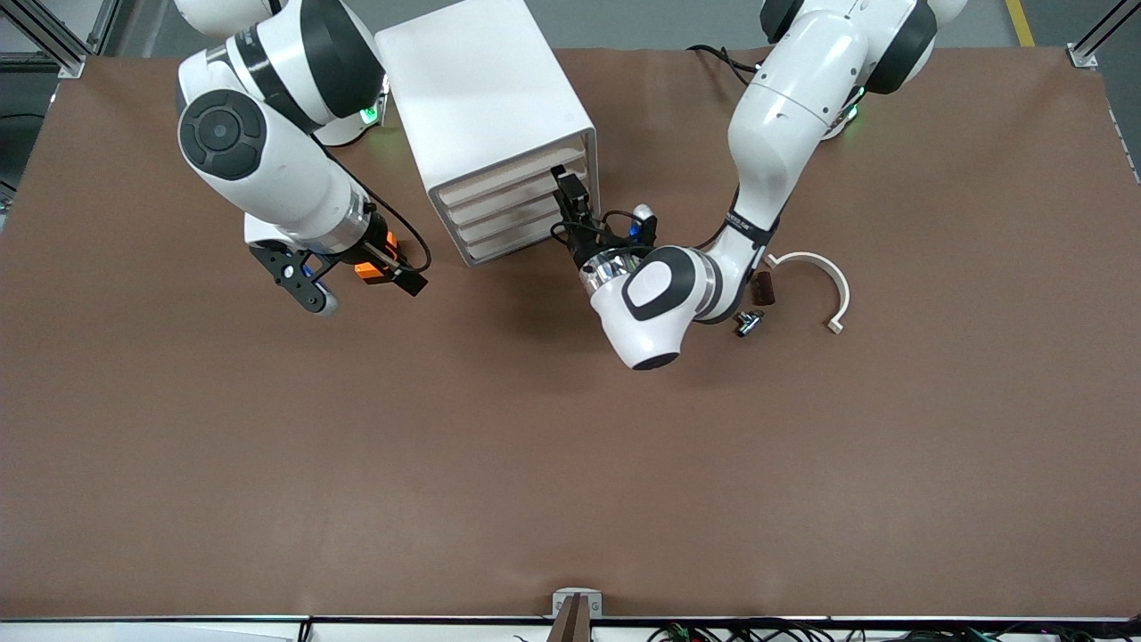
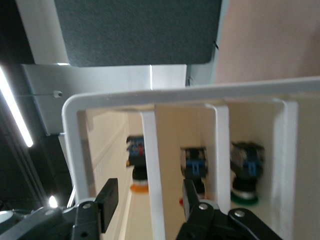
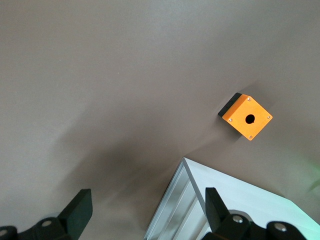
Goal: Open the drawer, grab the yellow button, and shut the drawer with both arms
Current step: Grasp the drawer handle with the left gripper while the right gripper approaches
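Note:
The white drawer cabinet (image 1: 486,116) stands at the robots' edge of the table, between the two arms. My left gripper (image 1: 570,198) is at its front, by the top drawer. In the left wrist view white bars (image 2: 152,165) split the cabinet front into slots. The button (image 2: 137,170), with orange cap, black body and blue end, sits in the end slot. My left gripper (image 2: 149,200) is open, one finger on each side of the bar beside that slot, holding nothing. My right gripper (image 1: 361,285) is open and empty above the table by the orange box (image 1: 374,267).
A red-capped button (image 2: 192,170) and a green-capped one (image 2: 245,172) sit in neighbouring slots. The orange box with a black hole (image 3: 246,116) and a cabinet corner (image 3: 220,210) show in the right wrist view. A white curved part (image 1: 816,276), brown block (image 1: 762,287) and small metal part (image 1: 749,321) lie under the left arm.

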`<state>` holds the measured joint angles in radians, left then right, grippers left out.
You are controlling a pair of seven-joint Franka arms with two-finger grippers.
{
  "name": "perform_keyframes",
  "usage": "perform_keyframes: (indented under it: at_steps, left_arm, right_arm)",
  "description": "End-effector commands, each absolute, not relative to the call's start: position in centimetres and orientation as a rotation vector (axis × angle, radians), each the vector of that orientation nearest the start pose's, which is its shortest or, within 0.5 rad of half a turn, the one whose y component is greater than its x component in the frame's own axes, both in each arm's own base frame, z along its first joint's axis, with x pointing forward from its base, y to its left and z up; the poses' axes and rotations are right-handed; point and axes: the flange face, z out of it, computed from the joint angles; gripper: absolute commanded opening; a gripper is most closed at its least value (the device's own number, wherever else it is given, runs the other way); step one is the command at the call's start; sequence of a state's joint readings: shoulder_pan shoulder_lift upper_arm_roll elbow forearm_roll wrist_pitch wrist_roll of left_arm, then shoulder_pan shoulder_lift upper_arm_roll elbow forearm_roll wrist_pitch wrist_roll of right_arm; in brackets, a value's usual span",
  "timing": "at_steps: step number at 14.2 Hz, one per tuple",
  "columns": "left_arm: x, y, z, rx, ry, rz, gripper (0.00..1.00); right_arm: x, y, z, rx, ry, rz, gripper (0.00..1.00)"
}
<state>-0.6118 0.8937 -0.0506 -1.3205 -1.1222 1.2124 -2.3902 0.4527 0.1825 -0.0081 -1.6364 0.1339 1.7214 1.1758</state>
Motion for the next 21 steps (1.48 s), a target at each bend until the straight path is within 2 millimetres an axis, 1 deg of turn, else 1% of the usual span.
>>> perform_keyframes:
  at_steps: [1, 3, 5, 7, 10, 12, 14, 15, 17, 20, 21]
  left_arm:
    - [42.8, -49.5, 22.3, -1.031, -1.493, 1.410, 0.59]
    - [40.9, -50.6, 22.2, -1.046, -1.445, 1.380, 0.57]
    - [39.5, -50.9, 21.6, -1.041, -1.425, 1.352, 0.52]
    - [39.3, -51.1, 21.6, -1.045, -1.420, 1.351, 0.41]
    - [39.2, -51.2, 21.7, -1.059, -1.409, 1.362, 0.21]
    - [39.1, -51.2, 21.9, -1.066, -1.399, 1.367, 0.13]
    - [39.4, -51.1, 22.1, -1.068, -1.401, 1.372, 0.07]
    - [39.6, -51.0, 22.1, -1.067, -1.403, 1.378, 0.05]
    - [40.2, -50.7, 22.3, -1.057, -1.412, 1.393, 0.05]
    - [42.1, -49.1, 22.3, -1.035, -1.440, 1.420, 0.06]
    - [43.0, -48.4, 22.2, -1.022, -1.452, 1.435, 0.06]
  right_arm:
    - [54.4, 27.4, 50.2, -2.897, 1.173, 0.225, 1.00]
    - [54.4, 27.4, 50.2, -2.897, 1.173, 0.225, 1.00]
    - [54.4, 27.4, 50.2, -2.897, 1.174, 0.225, 1.00]
    - [54.4, 27.3, 50.2, -2.897, 1.176, 0.226, 1.00]
    - [54.4, 27.3, 50.2, -2.897, 1.176, 0.226, 1.00]
    - [54.4, 27.3, 50.2, -2.899, 1.174, 0.225, 1.00]
    - [54.4, 27.3, 50.1, -2.901, 1.174, 0.222, 1.00]
    - [54.4, 27.3, 50.1, -2.903, 1.174, 0.220, 1.00]
    - [54.4, 27.4, 50.1, -2.906, 1.172, 0.220, 1.00]
    - [54.4, 27.4, 50.1, -2.906, 1.172, 0.220, 1.00]
    - [54.4, 27.4, 50.1, -2.903, 1.171, 0.218, 1.00]
